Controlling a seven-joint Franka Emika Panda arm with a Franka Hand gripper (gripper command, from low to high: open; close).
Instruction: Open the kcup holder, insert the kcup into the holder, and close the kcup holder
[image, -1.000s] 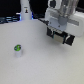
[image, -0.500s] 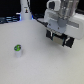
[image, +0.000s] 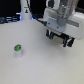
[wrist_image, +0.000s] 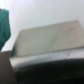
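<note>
A Panda arm hangs over a white table (image: 30, 65) at the exterior view's right, its gripper (image: 60, 38) pointing down, fingers at the top of the black pod holder. Whether the fingers are spread or closed cannot be told from these blurred frames; part of the holder is seen between them. The kcup (image: 17, 49), a tiny pod with a green top, stands alone at the exterior view's left, well apart from the gripper. The wrist view is filled by a blurred grey boxy shape (wrist_image: 47, 47) with a darker front edge, possibly the holder's top, though that is uncertain; no handle or tray can be made out. A green patch (wrist_image: 4, 27) sits at the edge of that view, unidentified.

The step in hand appears to be opening the holder, with the pod untouched and nothing yet inserted. To do it well, the arm would need to find a front handle squarely, close on it firmly, and pull straight along the tray's travel so the unit does not slide or tip. The pod comes afterwards.
</note>
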